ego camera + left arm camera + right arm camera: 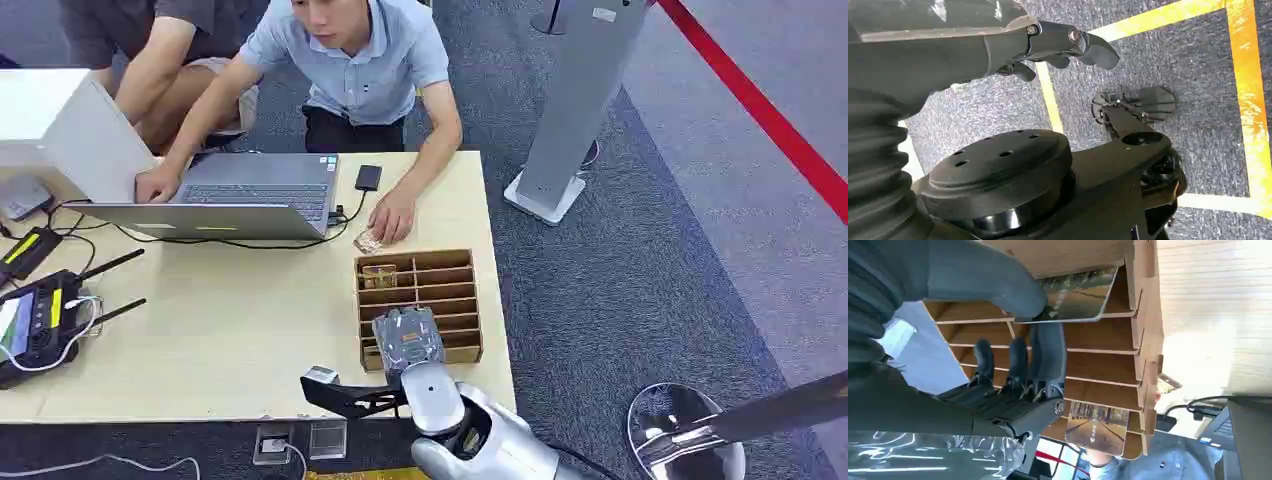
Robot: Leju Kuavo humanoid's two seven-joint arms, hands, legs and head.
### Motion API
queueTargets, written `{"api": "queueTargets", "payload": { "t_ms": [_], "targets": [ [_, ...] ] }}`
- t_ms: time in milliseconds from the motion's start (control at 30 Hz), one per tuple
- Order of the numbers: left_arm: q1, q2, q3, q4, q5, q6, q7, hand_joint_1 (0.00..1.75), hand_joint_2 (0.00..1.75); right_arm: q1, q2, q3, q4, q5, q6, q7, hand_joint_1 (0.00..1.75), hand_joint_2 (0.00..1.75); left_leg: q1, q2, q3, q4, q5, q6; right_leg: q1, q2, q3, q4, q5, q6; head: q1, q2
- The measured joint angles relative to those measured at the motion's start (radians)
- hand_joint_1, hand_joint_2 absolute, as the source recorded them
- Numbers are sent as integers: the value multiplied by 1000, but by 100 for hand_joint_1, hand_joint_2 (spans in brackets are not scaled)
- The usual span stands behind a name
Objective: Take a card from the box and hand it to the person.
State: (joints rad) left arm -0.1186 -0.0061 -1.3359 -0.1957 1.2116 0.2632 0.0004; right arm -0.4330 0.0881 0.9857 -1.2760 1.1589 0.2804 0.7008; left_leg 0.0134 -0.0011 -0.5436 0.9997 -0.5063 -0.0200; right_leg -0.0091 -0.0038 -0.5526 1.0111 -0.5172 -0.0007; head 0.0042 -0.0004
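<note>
Glossy card [1075, 295] pinched by right hand [1013, 340] — over slotted wooden box [1143, 355].

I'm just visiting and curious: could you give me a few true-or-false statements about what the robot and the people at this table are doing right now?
1. The robot's right hand is over the wooden box. True.
2. In the right wrist view, the thumb and a finger pinch a card at the box. True.
3. The box stands on the floor. False: it stands on the wooden table, near the table's right edge.
4. The left hand is holding a card. False: it hangs over the carpet with nothing in it.
5. A second card stands in another slot of the box. True.
6. The laptop is closed. False: it is open, with a person's hand on it.
</note>
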Motion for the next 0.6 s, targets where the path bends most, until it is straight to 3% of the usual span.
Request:
{"api": "queueTargets", "payload": {
  "t_ms": [133,233,600],
  "targets": [
    [0,0,0,0,0,2,0,0,175,0,4,1,0,-10,0,0,141,175,0,0,0,0,0,0,0,0,0,0,0,0,0,0],
    [0,0,0,0,0,3,0,0,175,0,5,2,0,-10,-2,0,173,175,0,0,0,0,0,0,0,0,0,0,0,0,0,0],
    [0,0,5,0,16,12,-24,0,175,-2,5,2,3,-37,-24,0,175,175,0,0,0,0,0,0,0,0,0,0,0,0,0,0]
  ]
}}
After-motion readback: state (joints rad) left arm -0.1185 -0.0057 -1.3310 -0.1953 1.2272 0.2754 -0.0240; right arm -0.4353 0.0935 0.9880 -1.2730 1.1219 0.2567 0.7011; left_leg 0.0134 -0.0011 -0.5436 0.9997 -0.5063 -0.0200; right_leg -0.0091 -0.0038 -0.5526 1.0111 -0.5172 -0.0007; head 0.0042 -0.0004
